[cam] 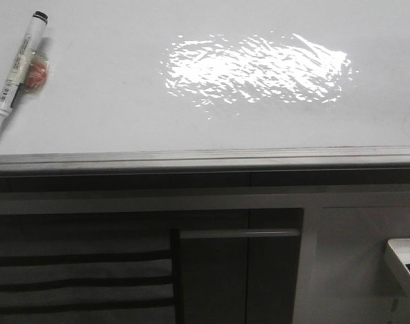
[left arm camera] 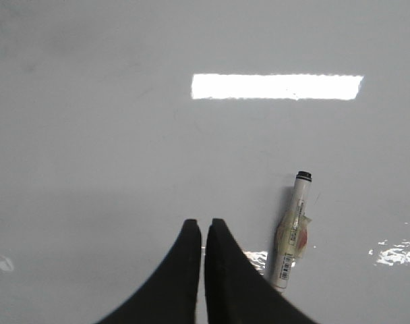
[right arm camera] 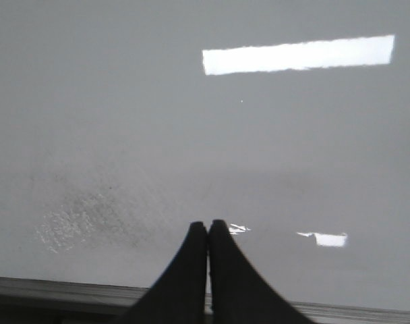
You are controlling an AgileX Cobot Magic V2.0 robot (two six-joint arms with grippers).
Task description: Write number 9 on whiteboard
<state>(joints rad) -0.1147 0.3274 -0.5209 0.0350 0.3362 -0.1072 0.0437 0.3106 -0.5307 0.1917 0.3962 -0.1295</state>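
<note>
The whiteboard lies flat, glossy white, with a rippled glare patch and a grey metal frame edge along its near side. No number 9 shows on it in any view. A white marker pen with a black cap and a taped reddish wrap lies at the board's far left, tip uncapped. It also shows in the left wrist view, just beside my left gripper, which is shut and empty. My right gripper is shut and empty over the board near the frame edge. Neither gripper shows in the front view.
Below the board's frame stand grey cabinet panels with dark slots at the left. A white tray corner juts in at the lower right. A faint smudged patch marks the board in the right wrist view.
</note>
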